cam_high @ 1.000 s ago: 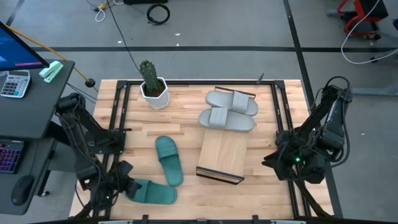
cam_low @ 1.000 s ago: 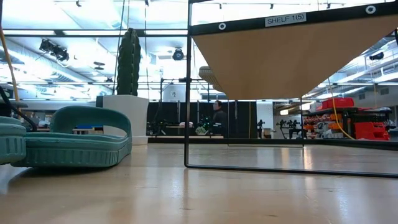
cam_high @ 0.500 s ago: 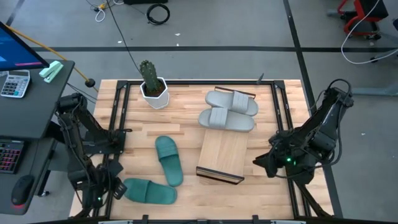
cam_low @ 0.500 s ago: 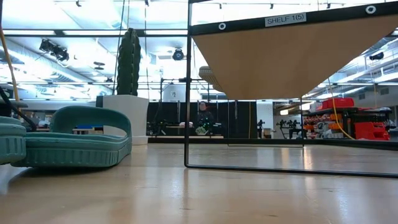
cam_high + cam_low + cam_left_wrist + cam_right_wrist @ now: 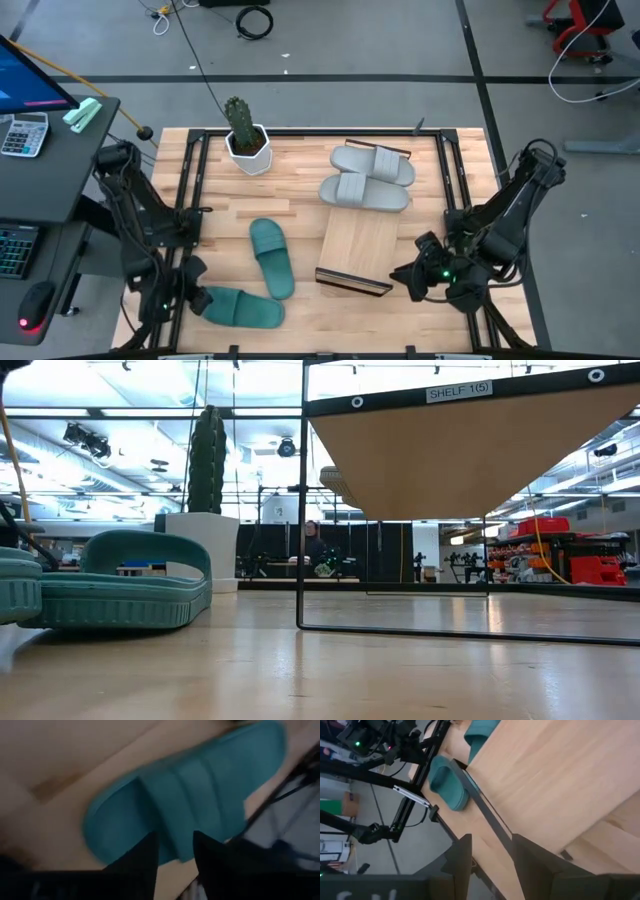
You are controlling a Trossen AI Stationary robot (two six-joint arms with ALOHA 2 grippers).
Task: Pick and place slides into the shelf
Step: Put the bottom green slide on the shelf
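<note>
The left hand is hovering at the table's near-left corner, fingers parted and holding nothing — a teal slide is lying just beside its tips; a second teal slide is lying nearby; two grey slides are sitting against the shelf's far end; the right hand is waiting half open, empty, beside the shelf's near-right corner.

Robotics lab: cabled floor, workstation desk
</note>
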